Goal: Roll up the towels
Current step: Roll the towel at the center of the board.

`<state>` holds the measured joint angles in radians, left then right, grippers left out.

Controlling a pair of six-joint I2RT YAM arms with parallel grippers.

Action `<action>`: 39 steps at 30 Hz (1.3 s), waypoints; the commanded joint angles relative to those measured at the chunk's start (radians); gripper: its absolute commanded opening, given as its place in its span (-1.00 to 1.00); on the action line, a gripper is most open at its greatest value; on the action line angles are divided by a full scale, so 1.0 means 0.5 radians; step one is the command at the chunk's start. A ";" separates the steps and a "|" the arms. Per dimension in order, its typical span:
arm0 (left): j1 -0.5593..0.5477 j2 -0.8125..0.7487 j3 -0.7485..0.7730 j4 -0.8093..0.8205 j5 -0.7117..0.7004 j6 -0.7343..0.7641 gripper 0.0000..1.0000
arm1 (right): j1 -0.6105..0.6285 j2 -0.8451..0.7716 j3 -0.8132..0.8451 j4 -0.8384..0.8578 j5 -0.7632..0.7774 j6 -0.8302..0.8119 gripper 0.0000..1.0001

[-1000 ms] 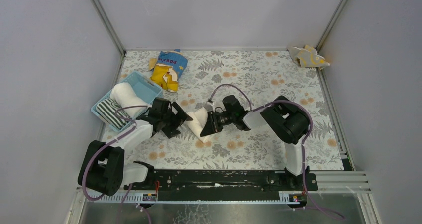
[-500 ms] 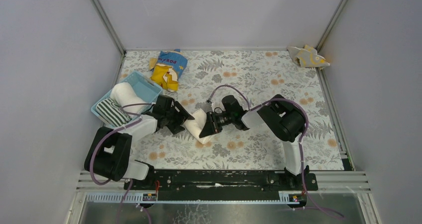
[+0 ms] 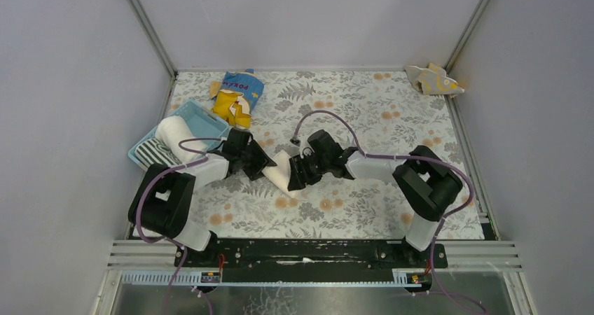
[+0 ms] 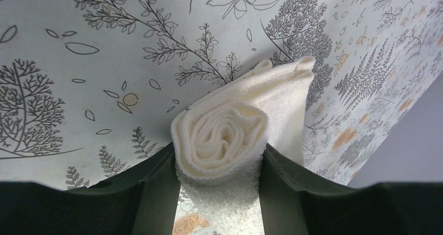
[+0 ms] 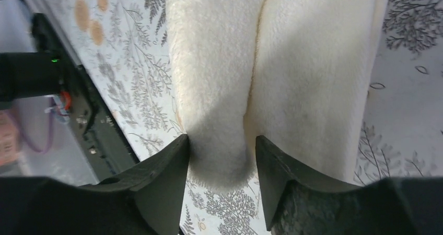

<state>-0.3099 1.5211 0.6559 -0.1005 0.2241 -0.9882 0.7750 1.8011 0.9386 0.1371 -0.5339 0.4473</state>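
While the left gripper [image 4: 218, 151] clamps the rolled cream towel [image 4: 219, 125] mid-table, the right gripper [image 5: 222, 140] straddles its other end, grip unclear; handover step, next probably lift it left to the basket [image 3: 207, 119].

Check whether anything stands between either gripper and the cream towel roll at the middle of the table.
Nothing visible does. The left gripper has its fingers against both sides of the rolled end of the cream towel, and the right gripper straddles a fold of it from the opposite side. No other object comes between them.
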 commanded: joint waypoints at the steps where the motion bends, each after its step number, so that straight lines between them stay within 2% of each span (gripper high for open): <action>1: -0.021 0.118 -0.057 -0.149 -0.205 0.129 -0.04 | 0.182 -0.238 0.125 -0.464 0.642 -0.317 0.16; 5: -0.024 0.118 -0.056 -0.167 -0.208 0.141 -0.10 | 0.397 -0.364 0.237 -0.596 1.122 -0.488 0.26; 10: -0.025 0.112 -0.035 -0.197 -0.221 0.162 -0.14 | 0.688 -0.406 0.326 -0.595 1.652 -0.705 0.33; 15: -0.025 0.108 -0.034 -0.205 -0.229 0.162 -0.14 | 0.927 -0.316 0.410 -0.556 1.925 -0.903 0.43; 16: -0.028 0.112 -0.033 -0.204 -0.226 0.163 -0.14 | 0.954 -0.293 0.427 -0.555 1.956 -0.929 0.52; 18: -0.027 0.125 -0.027 -0.206 -0.217 0.168 -0.14 | 0.999 -0.158 0.467 -0.560 2.007 -0.960 0.56; 25: -0.028 0.127 -0.029 -0.210 -0.212 0.172 -0.13 | 1.051 0.124 0.542 -0.625 2.212 -0.995 0.52; 35: -0.030 0.135 0.003 -0.222 -0.207 0.189 -0.06 | 1.055 0.332 0.462 -0.659 2.262 -0.939 0.32; 39: -0.028 0.133 0.041 -0.256 -0.222 0.210 -0.01 | 1.039 0.408 0.459 -0.727 2.207 -0.883 0.16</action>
<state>-0.3206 1.5394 0.6827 -0.1169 0.2123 -0.9421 1.2953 1.9491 1.1774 -0.1444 0.6086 -0.0452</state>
